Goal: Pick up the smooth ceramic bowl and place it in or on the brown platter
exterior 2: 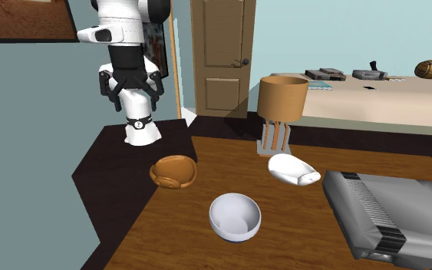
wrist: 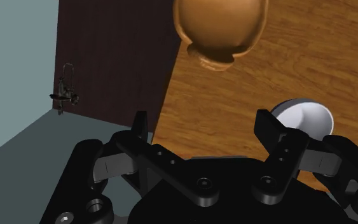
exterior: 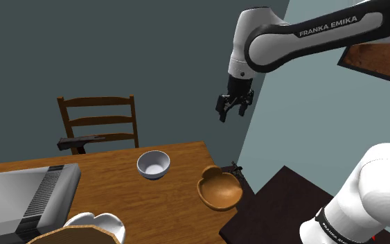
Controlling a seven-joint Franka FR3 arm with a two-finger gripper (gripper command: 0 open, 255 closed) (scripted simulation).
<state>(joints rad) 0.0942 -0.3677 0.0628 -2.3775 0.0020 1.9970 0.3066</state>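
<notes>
A smooth pale bowl (exterior: 153, 165) (exterior 2: 235, 216) (wrist: 306, 118) sits upright on the wooden table (exterior: 179, 208), empty. The brown platter (exterior: 219, 189) (exterior 2: 173, 171) (wrist: 219, 27) lies near the table's edge, toward the shoulder view's right of the bowl. My black gripper (exterior: 233, 105) (exterior 2: 130, 84) (wrist: 206, 127) hangs high in the air above and beyond the platter, well clear of both. Its fingers stand apart, open, with nothing between them. In the wrist view the bowl lies partly behind one fingertip (wrist: 269, 127).
A grey console-like box (exterior: 20, 197) (exterior 2: 394, 215) lies on the table. A white object (exterior 2: 292, 169) and a brown lamp on a rack (exterior 2: 281, 103) stand near it. A wooden chair (exterior: 100, 125) stands behind the table. A dark stand (exterior 2: 122, 165) adjoins the table.
</notes>
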